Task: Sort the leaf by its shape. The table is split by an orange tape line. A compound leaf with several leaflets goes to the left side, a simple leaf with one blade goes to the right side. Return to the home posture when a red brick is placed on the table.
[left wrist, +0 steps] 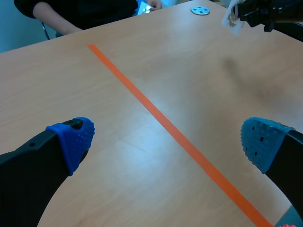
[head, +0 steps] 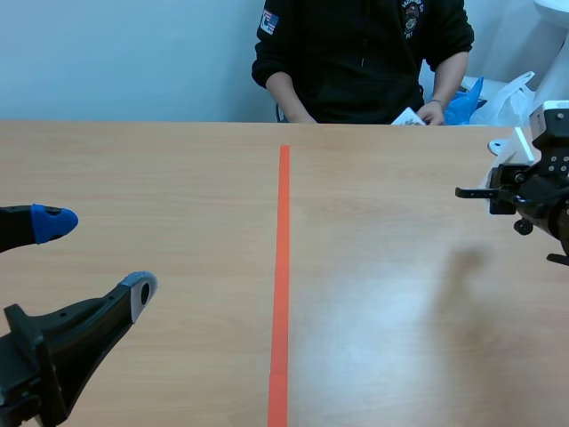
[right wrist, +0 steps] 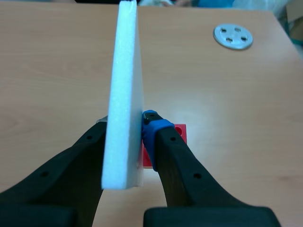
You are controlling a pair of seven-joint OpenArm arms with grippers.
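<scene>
Right wrist view | right pincer (right wrist: 127,121) clamps white foam card (right wrist: 125,71), edge-on, upright | left pincer (left wrist: 165,139) gapes

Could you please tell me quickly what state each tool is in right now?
Left tool: open, holding nothing.
Right tool: shut on a white foam board, seen edge-on from the wrist.
</scene>
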